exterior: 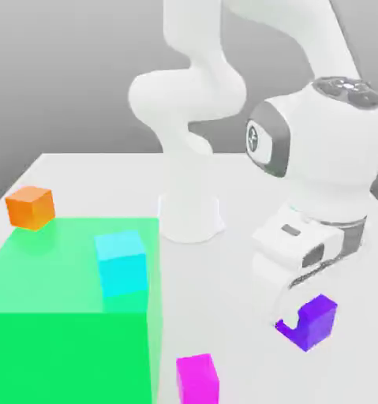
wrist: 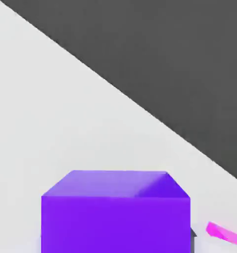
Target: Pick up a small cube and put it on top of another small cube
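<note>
The purple cube (exterior: 318,322) is held in the narrowed gripper (exterior: 300,318) at the exterior view's right. To the exterior view's left of it, the magenta cube (exterior: 198,380) is seen beside the large green block (exterior: 65,355), on which the cyan cube (exterior: 122,264) is set; the orange cube (exterior: 30,208) is seen near the block's far edge.

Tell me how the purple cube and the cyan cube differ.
The purple cube is a deep violet; the cyan cube is a bright light blue. The purple cube is at the hand, while the cyan cube is away from it, on the green block. Both are plain, single-coloured cubes.
</note>
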`<action>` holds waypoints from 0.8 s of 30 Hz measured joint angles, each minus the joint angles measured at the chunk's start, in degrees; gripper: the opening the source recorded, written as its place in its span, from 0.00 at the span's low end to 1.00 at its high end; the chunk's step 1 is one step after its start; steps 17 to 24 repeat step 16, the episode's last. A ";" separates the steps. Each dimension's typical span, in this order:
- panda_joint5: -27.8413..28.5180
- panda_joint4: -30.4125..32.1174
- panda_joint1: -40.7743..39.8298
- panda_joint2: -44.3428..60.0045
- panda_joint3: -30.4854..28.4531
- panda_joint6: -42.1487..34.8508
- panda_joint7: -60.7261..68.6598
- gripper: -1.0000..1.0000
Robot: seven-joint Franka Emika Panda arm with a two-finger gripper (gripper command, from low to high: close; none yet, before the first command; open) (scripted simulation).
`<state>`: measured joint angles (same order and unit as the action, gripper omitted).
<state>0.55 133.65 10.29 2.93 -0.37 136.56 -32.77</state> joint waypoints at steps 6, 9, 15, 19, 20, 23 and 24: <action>0.02 -5.98 -8.76 -9.00 -4.11 -14.94 -12.75 0.00; 0.34 -8.04 -11.74 -12.71 -5.93 -20.67 -18.63 0.00; 0.17 -3.54 -12.54 -10.98 -6.52 -14.44 -19.77 1.00; 0.17 -3.54 -12.54 -10.98 -6.52 -14.44 -19.77 1.00; 0.17 -3.54 -12.54 -10.98 -6.52 -14.44 -19.77 1.00; 0.17 -3.54 -12.54 -10.98 -6.52 -14.44 -19.77 1.00; 0.17 -3.54 -12.54 -10.98 -6.52 -14.44 -19.77 1.00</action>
